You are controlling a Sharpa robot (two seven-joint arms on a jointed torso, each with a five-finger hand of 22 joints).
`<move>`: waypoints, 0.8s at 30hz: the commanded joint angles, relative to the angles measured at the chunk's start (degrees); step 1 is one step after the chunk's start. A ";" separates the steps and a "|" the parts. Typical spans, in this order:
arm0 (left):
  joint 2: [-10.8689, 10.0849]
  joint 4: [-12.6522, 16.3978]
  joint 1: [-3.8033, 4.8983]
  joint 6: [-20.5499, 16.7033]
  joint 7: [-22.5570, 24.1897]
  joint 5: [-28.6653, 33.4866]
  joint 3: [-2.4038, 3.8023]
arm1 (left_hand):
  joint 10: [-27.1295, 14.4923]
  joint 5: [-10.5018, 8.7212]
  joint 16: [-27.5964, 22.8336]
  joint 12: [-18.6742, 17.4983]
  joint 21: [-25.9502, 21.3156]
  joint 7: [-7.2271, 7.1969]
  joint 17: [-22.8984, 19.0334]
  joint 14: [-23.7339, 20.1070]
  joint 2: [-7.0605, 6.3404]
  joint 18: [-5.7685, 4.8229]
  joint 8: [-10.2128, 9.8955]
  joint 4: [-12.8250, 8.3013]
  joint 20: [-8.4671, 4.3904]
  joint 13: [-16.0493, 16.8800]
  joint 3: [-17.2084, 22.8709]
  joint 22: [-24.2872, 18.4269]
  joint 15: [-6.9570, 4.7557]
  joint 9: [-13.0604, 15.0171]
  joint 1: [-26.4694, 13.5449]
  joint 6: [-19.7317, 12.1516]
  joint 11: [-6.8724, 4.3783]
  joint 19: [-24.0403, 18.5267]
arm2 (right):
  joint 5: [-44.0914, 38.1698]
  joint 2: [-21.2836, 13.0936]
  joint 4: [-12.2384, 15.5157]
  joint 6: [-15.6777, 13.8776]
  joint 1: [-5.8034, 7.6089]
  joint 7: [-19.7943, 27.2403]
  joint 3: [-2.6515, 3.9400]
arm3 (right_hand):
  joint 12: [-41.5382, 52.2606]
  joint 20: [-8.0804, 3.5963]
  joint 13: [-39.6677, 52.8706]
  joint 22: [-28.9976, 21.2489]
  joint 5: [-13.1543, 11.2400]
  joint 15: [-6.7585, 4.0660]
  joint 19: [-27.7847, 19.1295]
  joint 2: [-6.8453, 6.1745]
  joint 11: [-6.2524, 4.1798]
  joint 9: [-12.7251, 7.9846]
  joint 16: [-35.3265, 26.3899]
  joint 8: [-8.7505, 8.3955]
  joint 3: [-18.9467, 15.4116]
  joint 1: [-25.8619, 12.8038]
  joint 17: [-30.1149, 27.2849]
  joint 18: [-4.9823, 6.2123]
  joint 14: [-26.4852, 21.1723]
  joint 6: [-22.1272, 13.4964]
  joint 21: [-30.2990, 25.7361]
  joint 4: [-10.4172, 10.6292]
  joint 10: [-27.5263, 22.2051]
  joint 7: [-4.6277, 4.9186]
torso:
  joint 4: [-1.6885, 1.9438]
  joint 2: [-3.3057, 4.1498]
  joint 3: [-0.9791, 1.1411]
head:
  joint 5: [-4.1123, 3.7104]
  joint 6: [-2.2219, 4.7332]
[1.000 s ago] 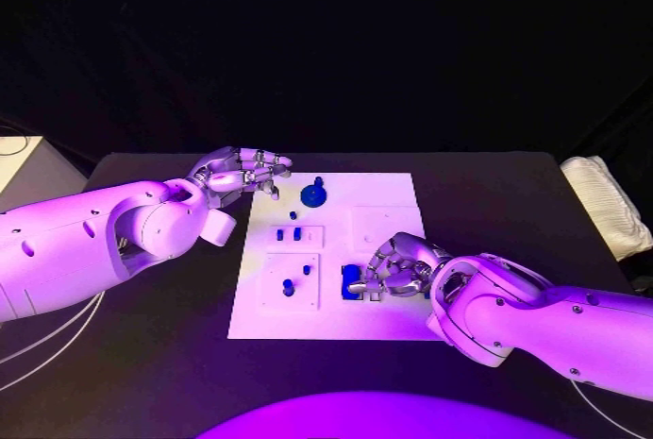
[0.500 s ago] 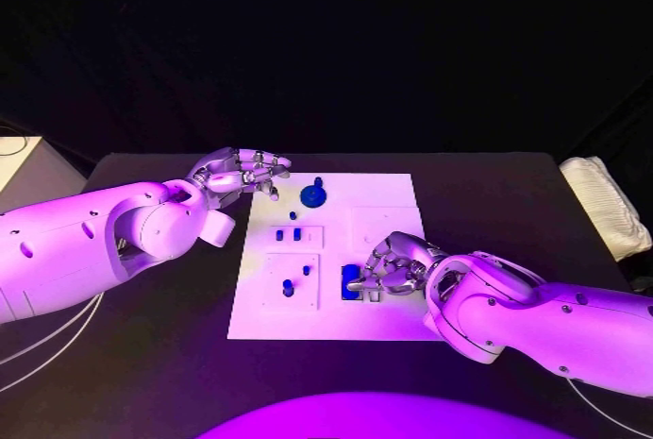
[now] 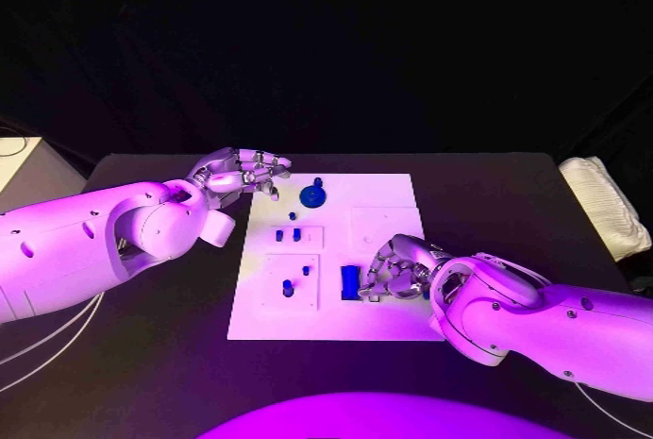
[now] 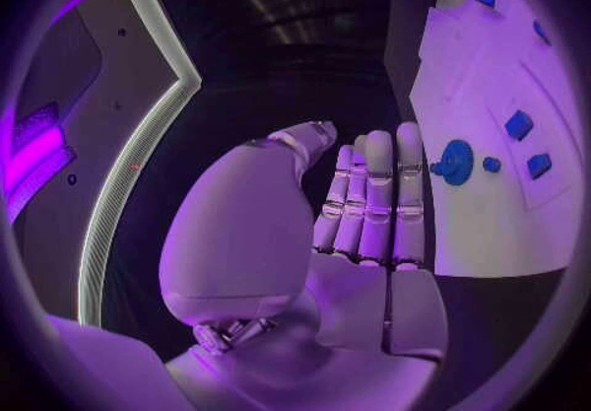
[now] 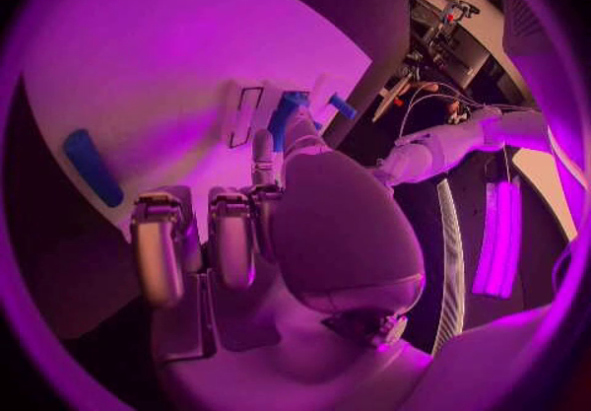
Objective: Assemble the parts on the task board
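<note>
Now the right hand (image 3: 394, 269), fingers curled and apparently empty, has shifted slightly off the upright blue part (image 3: 350, 282), seemingly seated; left hand (image 3: 242, 175) stays part open, empty.

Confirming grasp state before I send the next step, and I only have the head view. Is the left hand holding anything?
Observer: No. The left wrist view shows the left hand with a bare palm and its fingers straight, side by side.
Operator: And the other one?
Observer: In the right wrist view the right hand has some fingers curled in, and one reaches beside the thumb to a blue part. I cannot tell whether it grips that part.
</note>
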 commanded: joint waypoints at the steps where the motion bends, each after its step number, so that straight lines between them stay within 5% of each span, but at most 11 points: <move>1: 0.07 0.03 0.01 0.87 0.36 0.26 0.03 | -0.46 0.25 -0.31 -0.18 -0.20 -0.04 -0.10 -0.23 0.47 0.80 0.22 0.31 0.06 -0.08 -0.07 -0.09 0.16 -0.10 -0.05 -0.45 0.09 0.42 | -2.55 -0.14 0.16 0.91 -0.09 -0.42 0.02 | 0.32 -0.39 10.78 15.06 0.22 -0.32 6.00 -0.38 -0.49 -0.08 0.24 0.31 0.46 0.23 14.80 -0.39 5.91 0.16 0.35 0.07 2.94 -0.21 | 0.02 0.05 0.03 | 0.00 0.17; 13: 0.13 -0.10 -0.01 0.90 0.36 0.27 0.03 | -0.48 0.26 -0.32 -0.18 -0.25 -0.03 -0.10 -0.23 0.56 0.80 0.23 0.35 0.06 -0.11 -0.05 -0.13 0.16 -0.12 -0.04 -0.49 0.09 0.45 | -1.59 -1.26 1.01 -2.07 -0.16 1.72 0.03 | -0.13 -0.32 10.59 15.06 0.20 -0.15 6.00 -1.83 -0.24 -0.39 0.19 0.39 1.03 -3.01 14.68 -0.39 5.88 0.12 0.35 0.67 2.76 0.09 | 0.09 0.07 0.00 | -0.14 0.47; 19: 0.14 -0.16 -0.02 0.90 0.38 0.27 0.03 | -0.48 0.26 -0.32 -0.18 -0.25 -0.03 -0.10 -0.23 0.56 0.80 0.23 0.35 0.06 -0.11 -0.05 -0.13 0.16 -0.12 -0.04 -0.49 0.09 0.45 | 1.21 -4.78 2.71 -4.75 0.60 4.95 0.09 | -0.99 -0.26 10.06 15.06 0.21 -0.07 6.00 -2.09 -0.13 -0.57 0.17 0.14 1.43 -3.51 14.63 -0.39 5.87 -0.44 0.35 0.57 2.34 0.25 | 0.00 0.04 -0.04 | -0.28 0.54; 24: 0.14 -0.15 -0.03 0.88 0.46 0.28 0.03 | -0.48 0.26 -0.32 -0.18 -0.25 -0.03 -0.10 -0.23 0.56 0.80 0.23 0.35 0.06 -0.11 -0.05 -0.13 0.16 -0.12 -0.04 -0.49 0.09 0.45 | 3.30 -8.36 3.87 -5.44 1.57 6.80 0.11 | -0.53 0.23 10.46 15.06 0.19 0.68 6.00 -2.36 0.83 -1.57 0.15 -1.85 2.61 -2.53 14.59 -0.39 5.86 -3.38 0.35 0.40 2.53 1.43 | -0.10 0.06 -0.01 | -0.59 0.68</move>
